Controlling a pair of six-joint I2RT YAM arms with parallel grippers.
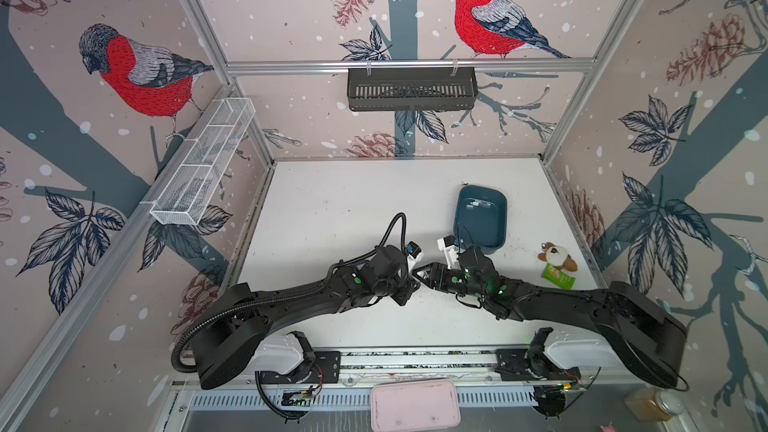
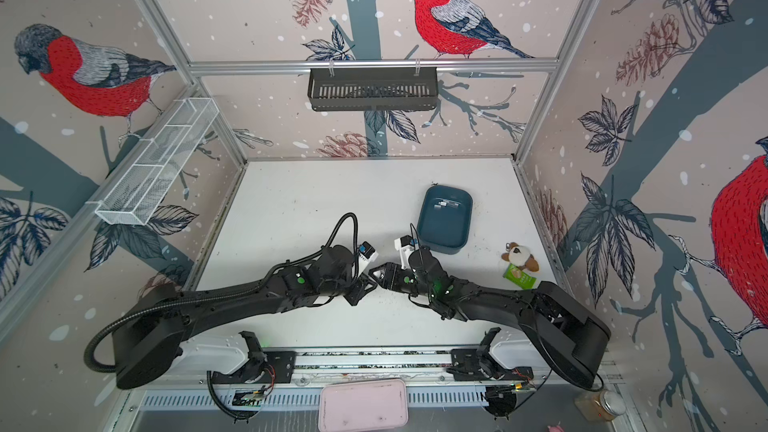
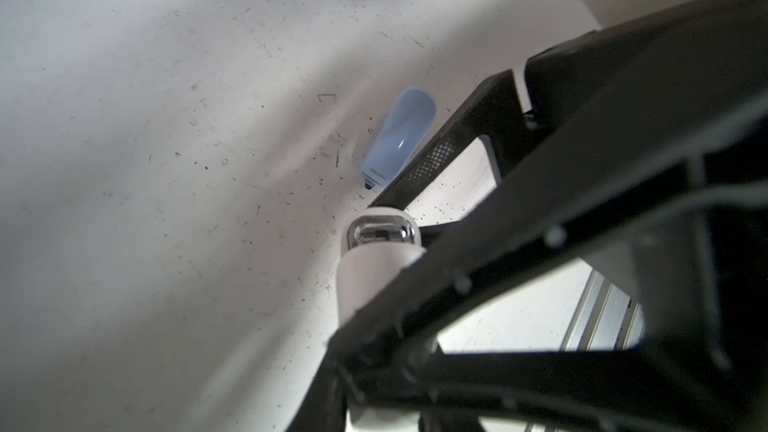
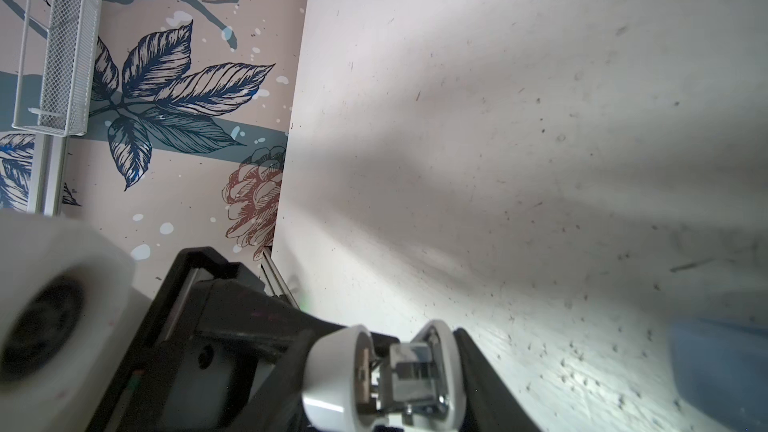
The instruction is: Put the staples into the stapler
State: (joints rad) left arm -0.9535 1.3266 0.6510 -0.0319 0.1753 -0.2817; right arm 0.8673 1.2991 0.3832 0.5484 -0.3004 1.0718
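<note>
Above the middle of the table a white stapler [image 3: 374, 272] hangs between my two grippers. My left gripper [image 1: 409, 286] is shut on its body. In the right wrist view the same stapler [image 4: 332, 371] gapes open, its chrome magazine [image 4: 415, 363] showing between the white lid and base. My right gripper [image 4: 386, 351] has a black finger against each side of it. Whether staples sit in the magazine I cannot tell. A second, light blue stapler [image 3: 399, 139] lies on the table just beyond.
A dark blue tray [image 1: 482, 230] with small silvery strips, likely staples, in it stands behind the right gripper. A small plush toy [image 1: 557, 257] and a green packet [image 1: 559, 280] lie at the right. A black basket [image 1: 411, 89] and a white wire basket [image 1: 203, 160] hang on the walls.
</note>
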